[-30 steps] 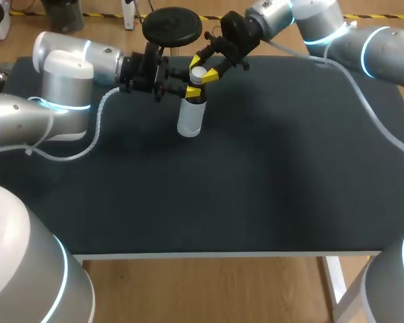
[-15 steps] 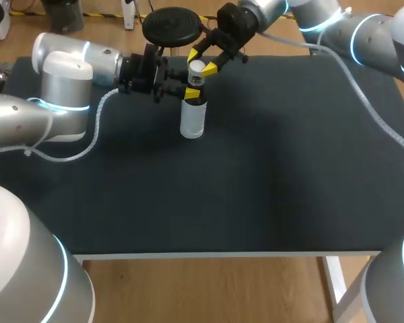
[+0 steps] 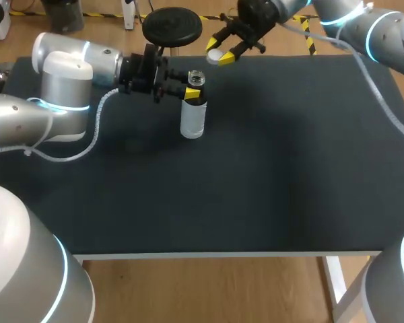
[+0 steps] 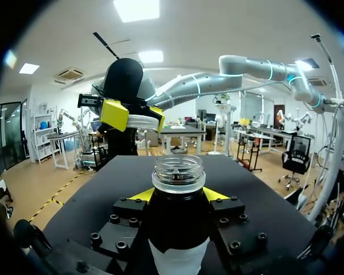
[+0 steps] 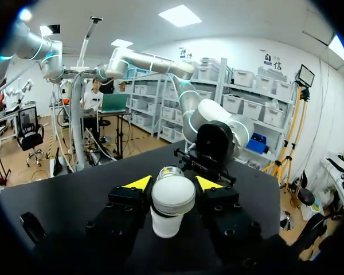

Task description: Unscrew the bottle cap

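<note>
A bottle [image 3: 192, 116] with a white label and dark upper part stands upright at the table's back middle, its neck [image 3: 196, 79] uncapped. My left gripper [image 3: 189, 93] comes in from the left and is shut on the bottle just under the neck; in the left wrist view the bottle [image 4: 178, 220] fills the gap between its yellow tips [image 4: 141, 195]. The white cap [image 3: 217, 55] is off the bottle and held in my right gripper [image 3: 221, 56], raised behind and to the right of it. In the right wrist view the cap [image 5: 172, 200] sits between the fingers, with the bottle [image 5: 170, 171] just ahead.
The black table mat [image 3: 269, 168] stretches to the front and right of the bottle. A round black stool [image 3: 172, 25] stands just past the back edge, close behind my left gripper. A cable [image 3: 380, 114] trails from my right arm over the mat's right side.
My right gripper has lifted the cap off the bottle and carried it up and to the back right. The bottle's neck now stands bare. The left arm and bottle stayed put.
</note>
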`<state>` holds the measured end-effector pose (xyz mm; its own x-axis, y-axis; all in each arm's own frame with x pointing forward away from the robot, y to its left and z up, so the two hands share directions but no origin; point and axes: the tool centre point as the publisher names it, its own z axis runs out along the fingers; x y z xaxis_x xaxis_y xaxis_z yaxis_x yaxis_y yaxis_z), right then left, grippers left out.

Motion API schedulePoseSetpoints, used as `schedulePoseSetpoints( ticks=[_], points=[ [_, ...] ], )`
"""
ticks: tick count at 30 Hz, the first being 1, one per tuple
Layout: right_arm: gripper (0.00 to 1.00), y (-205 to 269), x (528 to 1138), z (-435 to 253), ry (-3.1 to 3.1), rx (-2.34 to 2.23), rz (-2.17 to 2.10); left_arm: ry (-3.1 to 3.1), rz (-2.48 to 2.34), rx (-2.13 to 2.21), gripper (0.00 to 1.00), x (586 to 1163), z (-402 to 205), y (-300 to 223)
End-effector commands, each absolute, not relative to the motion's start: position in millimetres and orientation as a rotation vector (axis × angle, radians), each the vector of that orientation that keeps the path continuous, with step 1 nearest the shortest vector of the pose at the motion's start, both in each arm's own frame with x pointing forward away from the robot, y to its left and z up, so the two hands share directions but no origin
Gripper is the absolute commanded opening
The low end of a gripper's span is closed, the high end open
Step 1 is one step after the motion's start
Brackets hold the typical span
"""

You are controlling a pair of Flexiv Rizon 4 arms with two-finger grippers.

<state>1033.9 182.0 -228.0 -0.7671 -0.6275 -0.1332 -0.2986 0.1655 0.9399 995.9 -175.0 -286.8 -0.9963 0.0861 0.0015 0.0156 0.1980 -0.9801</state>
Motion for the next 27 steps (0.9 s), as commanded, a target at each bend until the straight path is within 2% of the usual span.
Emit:
schedulePoseSetpoints(
  ticks=[1,13,27],
  points=[
    [0.00,136.2,1065.0,-234.0,-2.064,0.923,-1.507,-2.385,1.951,-0.105,0.00,997.1,-287.0,-174.6],
    [0.00,57.1,1086.4,-281.5,-2.320,0.399,-1.774,-2.385,1.951,-0.105,0.00,997.1,-287.0,-174.6],
    [0.00,47.4,1094.4,-332.9,-2.494,-0.071,-1.834,-2.385,1.951,-0.105,0.00,997.1,-287.0,-174.6]
  ],
)
